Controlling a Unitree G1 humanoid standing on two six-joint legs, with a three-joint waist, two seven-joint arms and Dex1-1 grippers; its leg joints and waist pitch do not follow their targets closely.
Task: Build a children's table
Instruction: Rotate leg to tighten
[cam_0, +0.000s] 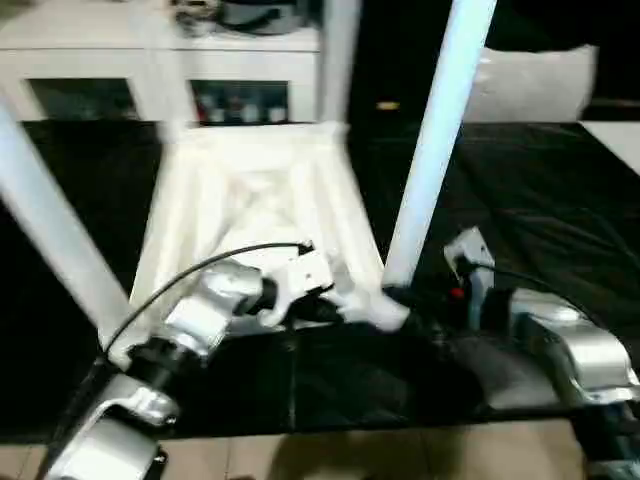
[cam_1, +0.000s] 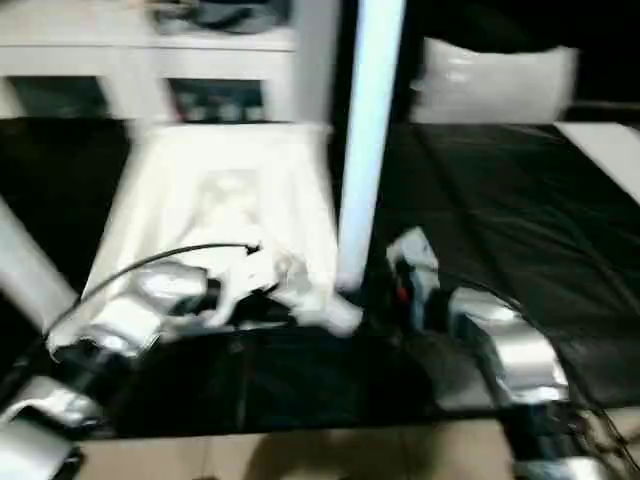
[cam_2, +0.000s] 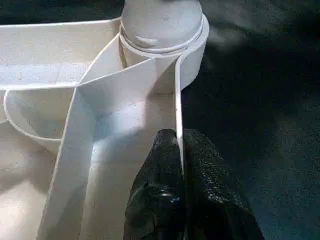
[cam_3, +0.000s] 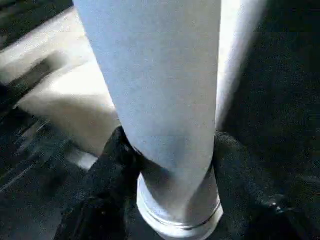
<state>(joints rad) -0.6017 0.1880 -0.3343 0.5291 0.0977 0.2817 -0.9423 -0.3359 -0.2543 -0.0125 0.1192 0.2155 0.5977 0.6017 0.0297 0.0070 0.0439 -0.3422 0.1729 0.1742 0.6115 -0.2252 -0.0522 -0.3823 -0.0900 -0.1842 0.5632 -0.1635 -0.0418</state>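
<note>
Now left claw (cam_2: 181, 150) pinches table top's (cam_2: 55, 55) rim; right claw (cam_3: 167, 155) clamps upright leg (cam_3: 160, 80).

No text, label, brand or number can be read — not on any surface shown.

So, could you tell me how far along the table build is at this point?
Partly done. The table top lies ribbed side up on the black worktable, with at least three legs standing from its corners, one at the near-left. In hand: the right gripper grips the near-right leg at its socket, while the left gripper pinches the top's rim. Left: seating it and turning the table upright.
</note>
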